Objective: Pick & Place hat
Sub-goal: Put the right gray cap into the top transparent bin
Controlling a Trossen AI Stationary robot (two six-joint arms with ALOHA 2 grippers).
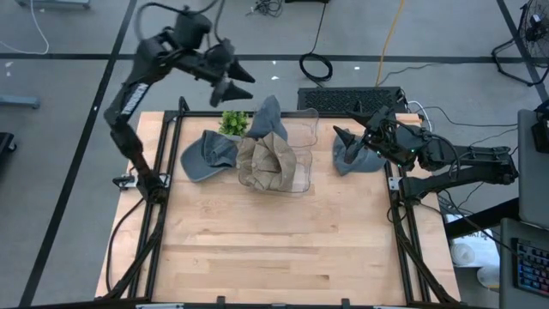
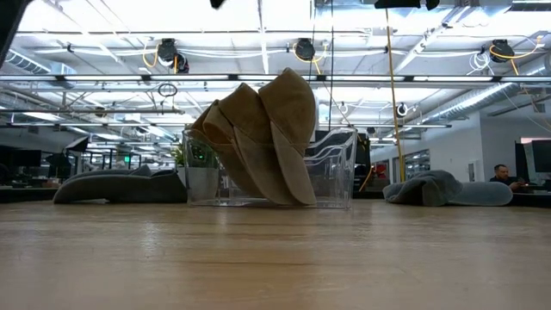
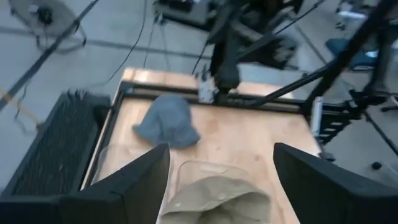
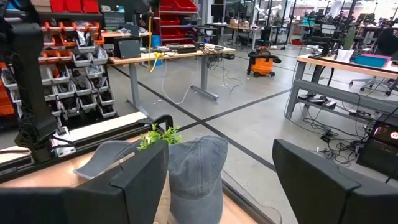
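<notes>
The left claw (image 1: pixel 243 81) hangs spread and empty above the counter's (image 1: pixel 274 249) far edge. Just below and ahead of it, tan hats (image 1: pixel 268 161) fill a clear bin (image 1: pixel 305 146). The right claw (image 1: pixel 345 137), also spread, hovers over a gray hat (image 1: pixel 353 156) beside that bin.

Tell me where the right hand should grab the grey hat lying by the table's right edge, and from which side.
Probably the raised, bunched crown of the grey hat, taken from above. It lies slumped on the table as a low soft mound, so its top fold gives the fingers cloth to pinch, while the edges lie flat on the wood. The right hand, open, is already over it.
</notes>
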